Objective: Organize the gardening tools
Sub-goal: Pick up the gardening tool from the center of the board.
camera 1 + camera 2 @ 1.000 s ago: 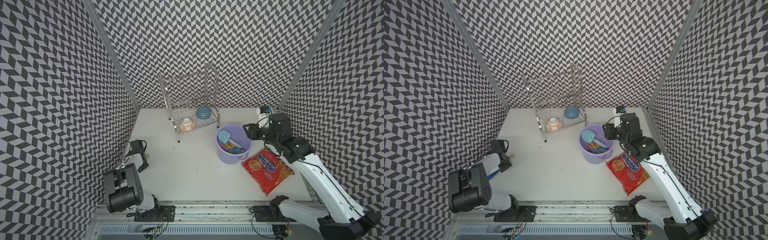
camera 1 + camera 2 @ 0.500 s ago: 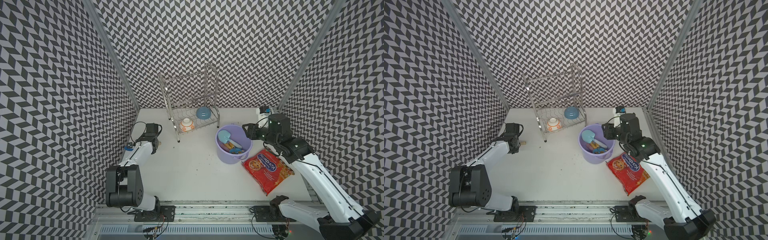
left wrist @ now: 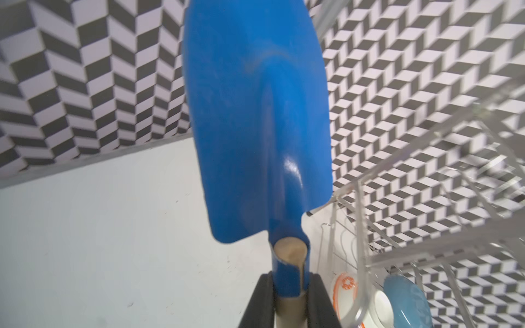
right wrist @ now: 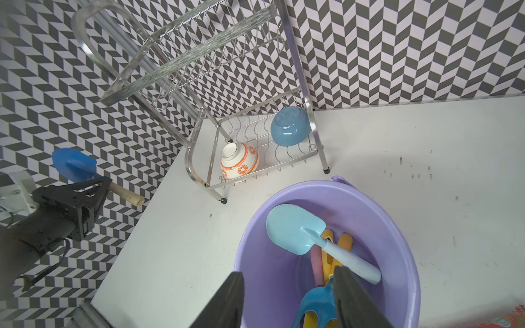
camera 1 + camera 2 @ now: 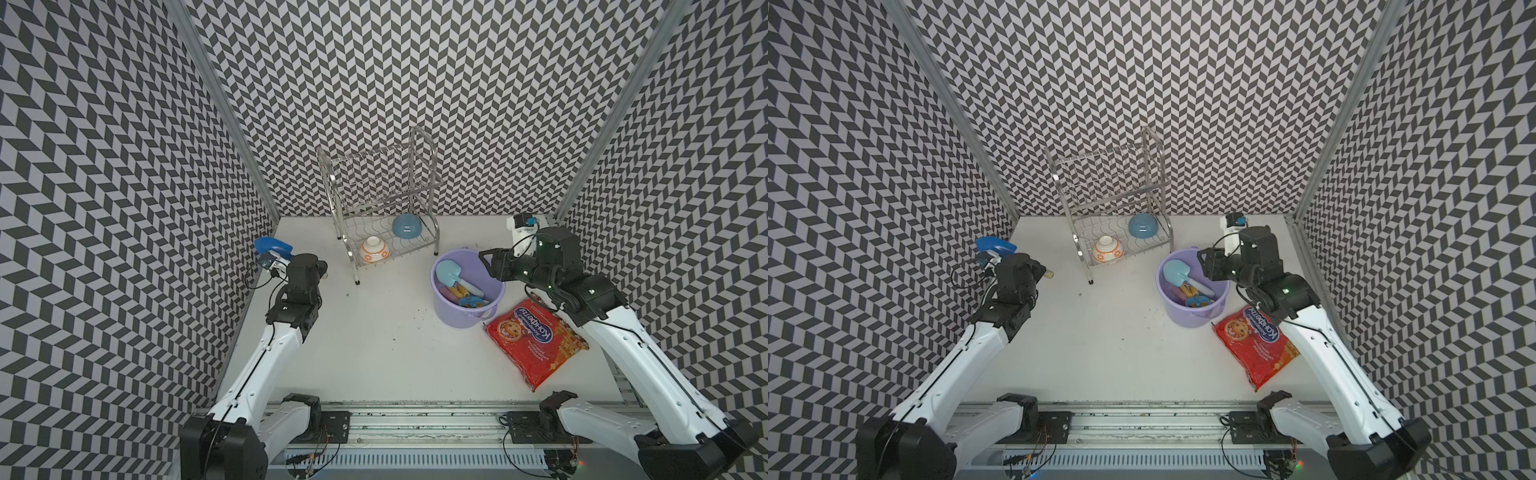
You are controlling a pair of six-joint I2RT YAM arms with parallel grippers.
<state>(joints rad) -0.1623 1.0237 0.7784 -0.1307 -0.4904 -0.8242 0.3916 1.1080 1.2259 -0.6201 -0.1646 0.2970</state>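
Left wrist view: the left gripper point(image 3: 289, 277) is clamped on the neck of the spade point(image 3: 255, 113), where the blue socket meets the wooden handle point(image 3: 289, 312). The blade fills the frame, raised off the table point(image 3: 113, 241), with the rack point(image 3: 359, 227) to one side. Right wrist view: the right gripper point(image 4: 288, 271) hangs over the bucket point(image 4: 252, 264), jaws partly apart and holding nothing. Only here are the bucket's contents distinct: the trowel point(image 4: 295, 230) lies over a pink handle point(image 4: 315, 264), yellow handles point(image 4: 345, 241) and the fork point(image 4: 315, 301). The wooden handle's free end, hidden from the left wrist, shows here beyond the left fingers. Both top views: the left arm stretches forward beside the left wall, the spade aloft at its tip, while the right arm bends inward to the bucket's rim. A second earlier the left arm was folded near the table's front edge; the right arm has scarcely moved.
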